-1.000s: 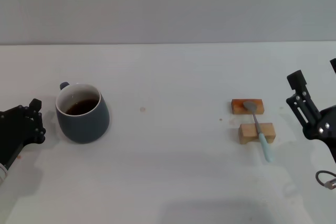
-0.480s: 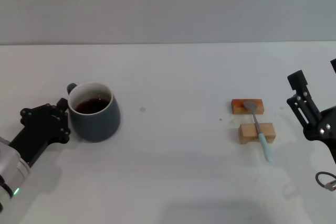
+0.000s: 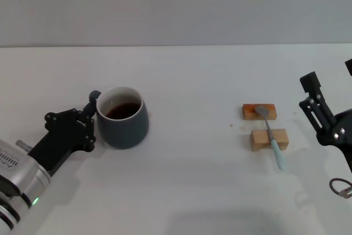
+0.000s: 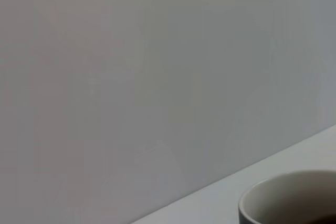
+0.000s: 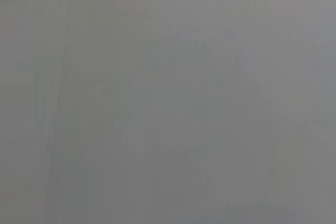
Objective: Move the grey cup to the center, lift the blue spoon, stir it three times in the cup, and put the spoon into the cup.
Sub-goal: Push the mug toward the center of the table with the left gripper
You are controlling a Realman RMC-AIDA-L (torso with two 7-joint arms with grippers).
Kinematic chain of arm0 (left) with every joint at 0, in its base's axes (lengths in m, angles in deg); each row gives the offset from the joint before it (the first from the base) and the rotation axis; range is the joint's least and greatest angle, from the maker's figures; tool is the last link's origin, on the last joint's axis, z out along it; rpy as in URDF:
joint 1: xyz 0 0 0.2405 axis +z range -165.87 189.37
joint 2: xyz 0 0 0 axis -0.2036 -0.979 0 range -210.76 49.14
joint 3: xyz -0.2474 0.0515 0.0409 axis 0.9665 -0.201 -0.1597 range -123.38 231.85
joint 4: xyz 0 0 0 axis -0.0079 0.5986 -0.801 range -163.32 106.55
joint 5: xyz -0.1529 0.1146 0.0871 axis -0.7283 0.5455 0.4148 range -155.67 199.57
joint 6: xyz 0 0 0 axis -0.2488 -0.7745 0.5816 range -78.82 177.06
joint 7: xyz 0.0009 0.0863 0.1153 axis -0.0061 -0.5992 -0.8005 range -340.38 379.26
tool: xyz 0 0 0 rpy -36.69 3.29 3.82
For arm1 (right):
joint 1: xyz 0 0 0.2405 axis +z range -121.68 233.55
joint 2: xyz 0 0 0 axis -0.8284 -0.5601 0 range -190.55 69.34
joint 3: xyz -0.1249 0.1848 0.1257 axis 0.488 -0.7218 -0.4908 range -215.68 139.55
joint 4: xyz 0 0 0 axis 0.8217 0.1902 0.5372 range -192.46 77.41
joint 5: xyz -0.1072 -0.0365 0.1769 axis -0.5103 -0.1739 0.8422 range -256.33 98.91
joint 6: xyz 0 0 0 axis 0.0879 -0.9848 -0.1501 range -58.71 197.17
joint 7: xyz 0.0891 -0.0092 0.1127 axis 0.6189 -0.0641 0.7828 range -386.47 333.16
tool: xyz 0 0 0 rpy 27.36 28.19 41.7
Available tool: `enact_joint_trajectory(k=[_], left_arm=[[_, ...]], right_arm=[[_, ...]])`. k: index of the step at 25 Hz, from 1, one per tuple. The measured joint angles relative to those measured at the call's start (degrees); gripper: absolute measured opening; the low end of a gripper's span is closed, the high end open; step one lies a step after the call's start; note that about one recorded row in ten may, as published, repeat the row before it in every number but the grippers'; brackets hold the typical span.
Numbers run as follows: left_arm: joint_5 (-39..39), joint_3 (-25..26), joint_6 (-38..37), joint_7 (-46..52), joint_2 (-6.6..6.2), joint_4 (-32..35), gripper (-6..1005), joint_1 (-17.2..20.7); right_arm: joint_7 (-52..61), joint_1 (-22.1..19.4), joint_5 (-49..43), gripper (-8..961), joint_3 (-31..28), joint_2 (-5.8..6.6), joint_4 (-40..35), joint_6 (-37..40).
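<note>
The grey cup (image 3: 123,116) holds dark liquid and stands left of the table's middle, its handle pointing back-left. My left gripper (image 3: 87,127) is shut and presses against the cup's left side just below the handle. In the left wrist view only the cup's rim (image 4: 286,195) shows. The blue spoon (image 3: 270,136) lies across two wooden blocks at the right, metal bowl on the far block and pale handle toward the front. Well to the right of the spoon, my right gripper (image 3: 329,75) hangs open with nothing in it.
The far wooden block (image 3: 258,111) and the near wooden block (image 3: 269,139) carry the spoon. A bare stretch of white table (image 3: 192,136) lies between cup and blocks. The right wrist view shows only a plain grey surface.
The left gripper has slid right along the table, and the cup has moved right with it, from the far left toward the middle. Spoon, blocks and right arm have not moved.
</note>
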Motion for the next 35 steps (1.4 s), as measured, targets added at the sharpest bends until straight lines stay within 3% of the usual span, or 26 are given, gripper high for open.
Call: enact_joint_trajectory(k=[18, 28, 35], left_arm=[[0.23, -4.18, 0.00, 0.43, 0.10, -3.66, 1, -1.24], [-0.31, -1.62, 0.56, 0.03, -0.07, -2.03, 1, -1.04], [0.07, -2.88, 0.69, 0.00, 0.15, -3.74, 1, -1.74]], right_arm=[[-0.01, 0.79, -0.01, 818, 0.00, 0.00, 0.00, -0.09], [-0.01, 0.68, -0.01, 818, 0.00, 0.00, 0.00, -0.16], [-0.03, 0.61, -0.01, 818, 0.00, -0.09, 0.00, -0.18]])
